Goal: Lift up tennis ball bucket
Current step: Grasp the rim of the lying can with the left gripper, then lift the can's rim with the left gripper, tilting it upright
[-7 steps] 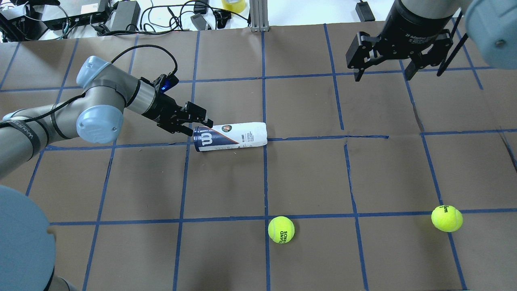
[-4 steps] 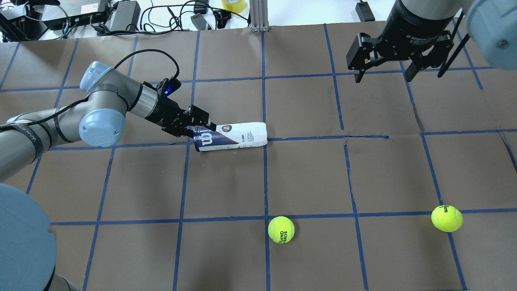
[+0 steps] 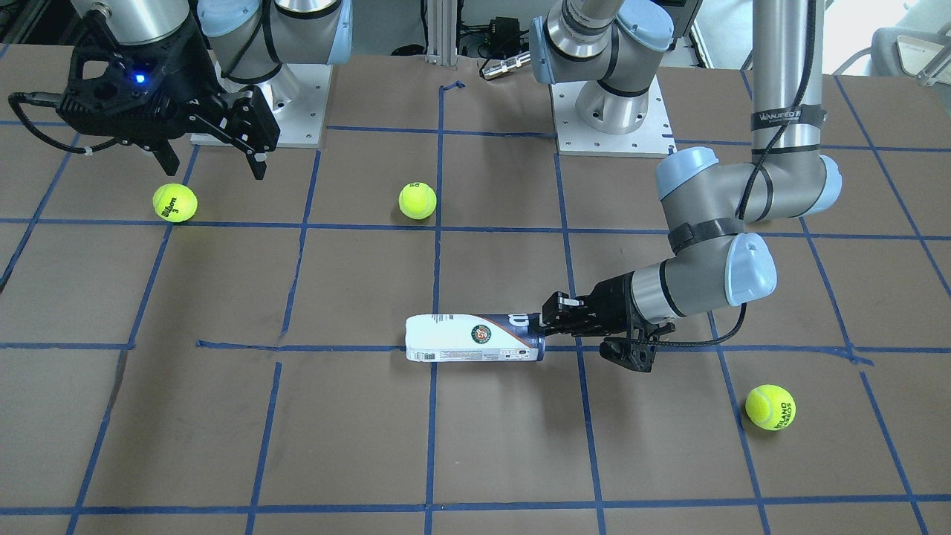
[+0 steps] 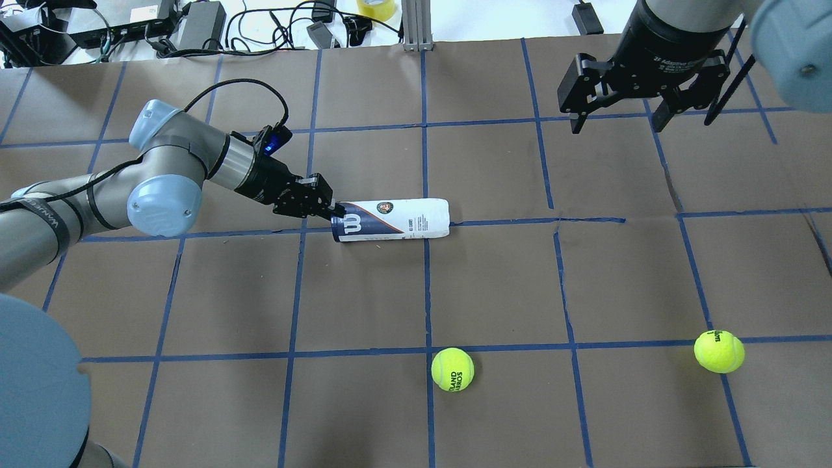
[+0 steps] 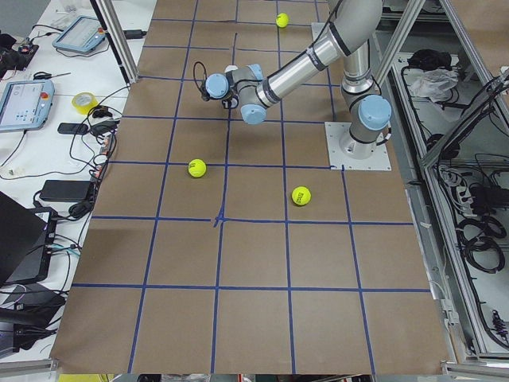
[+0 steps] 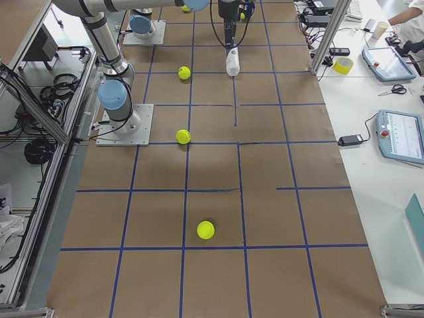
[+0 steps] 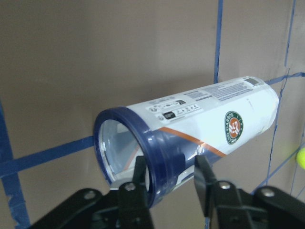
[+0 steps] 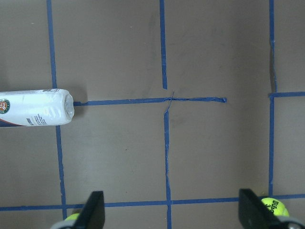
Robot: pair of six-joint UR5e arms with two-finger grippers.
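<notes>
My left claw [image 4: 333,210] pinches the rim of the can [image 4: 396,220], one finger inside its open navy mouth. The can lies flat mid-table [image 4: 494,286], long axis left-right, white end pointing right. My right claw [image 4: 617,122] hangs spread.

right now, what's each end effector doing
left end effector: straddles tennis ball bucket rim, clamped or not cannot tell
right end effector: open, holding nothing

Silver arms [image 4: 39,221], blue joint caps [image 4: 162,205], black grippers [image 4: 335,209] [image 4: 616,125]
</notes>
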